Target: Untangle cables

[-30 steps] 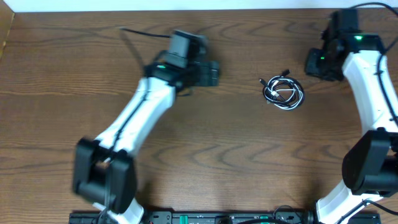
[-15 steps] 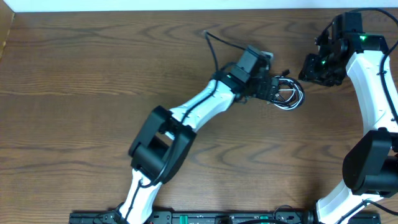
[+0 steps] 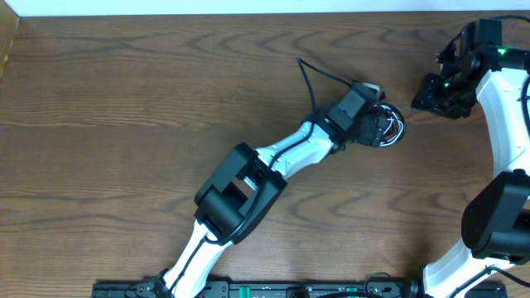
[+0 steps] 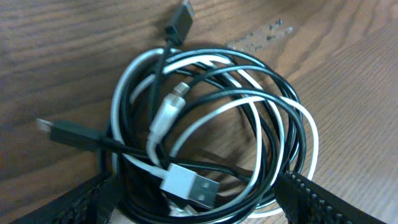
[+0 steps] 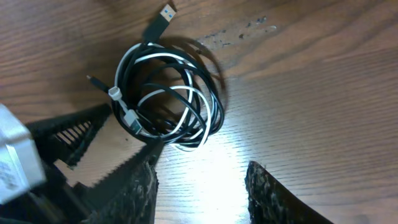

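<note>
The black and white cables (image 3: pixel 387 127) lie tangled together in one small coil on the wooden table at the back right. In the left wrist view the coil (image 4: pixel 249 124) fills the frame, with a white USB plug (image 4: pixel 189 186) and a black plug (image 4: pixel 62 130) showing. My left gripper (image 4: pixel 196 183) is open and straddles the near part of the coil, one finger on each side, and it reaches the coil in the overhead view (image 3: pixel 374 128). My right gripper (image 5: pixel 202 180) is open and empty, apart from the coil (image 5: pixel 168 93), to its right in the overhead view (image 3: pixel 437 91).
The left arm (image 3: pixel 281 157) stretches diagonally across the middle of the table. The table's back edge (image 3: pixel 248 14) runs well behind the coil. The left gripper's fingers (image 5: pixel 74 137) show in the right wrist view beside the coil.
The left arm has swung from the table's left-centre to the right and brought its open gripper over the coil. The right gripper has drawn back slightly to the right.
</note>
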Motion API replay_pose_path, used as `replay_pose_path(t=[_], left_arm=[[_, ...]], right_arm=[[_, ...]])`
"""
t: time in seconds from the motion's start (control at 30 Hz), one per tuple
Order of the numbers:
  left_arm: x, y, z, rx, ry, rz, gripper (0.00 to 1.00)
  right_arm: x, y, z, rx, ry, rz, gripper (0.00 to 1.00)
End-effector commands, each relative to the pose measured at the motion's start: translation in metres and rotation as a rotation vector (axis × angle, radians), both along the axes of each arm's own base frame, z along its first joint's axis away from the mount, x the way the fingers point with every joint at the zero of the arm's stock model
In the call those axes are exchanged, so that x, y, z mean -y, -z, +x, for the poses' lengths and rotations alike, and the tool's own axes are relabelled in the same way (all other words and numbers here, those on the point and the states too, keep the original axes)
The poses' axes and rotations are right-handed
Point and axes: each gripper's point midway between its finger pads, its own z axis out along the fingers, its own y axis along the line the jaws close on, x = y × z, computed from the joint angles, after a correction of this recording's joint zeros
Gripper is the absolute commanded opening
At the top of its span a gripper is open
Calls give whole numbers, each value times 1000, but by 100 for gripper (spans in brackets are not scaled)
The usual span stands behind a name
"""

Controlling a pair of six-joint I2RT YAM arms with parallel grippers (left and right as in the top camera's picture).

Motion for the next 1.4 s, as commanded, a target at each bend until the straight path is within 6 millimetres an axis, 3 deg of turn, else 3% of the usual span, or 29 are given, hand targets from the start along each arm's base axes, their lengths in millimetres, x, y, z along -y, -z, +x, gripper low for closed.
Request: replay_pose_path(t=[0.0,0.4,0.47,0.53,0.6,0.73,0.9,1.07,1.2,1.37], left_arm=[[-4,0,13,78,-87,59,83],[-24,37,16,91,-156,189,59],[-25,39,15,85,-155,198,49],[-30,39,15,80,-161,214,29],[-41,38,14,70,-178,254,20],[-64,12,20,62,-216,283,11],[-99,-50,22,61,-235,285,8],[-125,-104,10,10,-174,211,8],[-146,-125,6,-85,-154,108,8],[-176,-126,11,-228,-168,2,8]], right_arm=[[6,-7,-1,15,-3,-36,45],[11,-5,-6,-9,4,-67,51],[11,-5,-6,-9,4,-67,52],[11,-5,-6,-9,4,-66,52],[6,-6,-6,-7,-3,-52,54],[-8,-7,-3,5,-34,-20,55],[-36,-10,3,40,-123,19,56],[-94,-23,10,125,-307,199,55],[-141,-45,13,225,-452,387,54],[-167,-55,15,270,-512,437,53]])
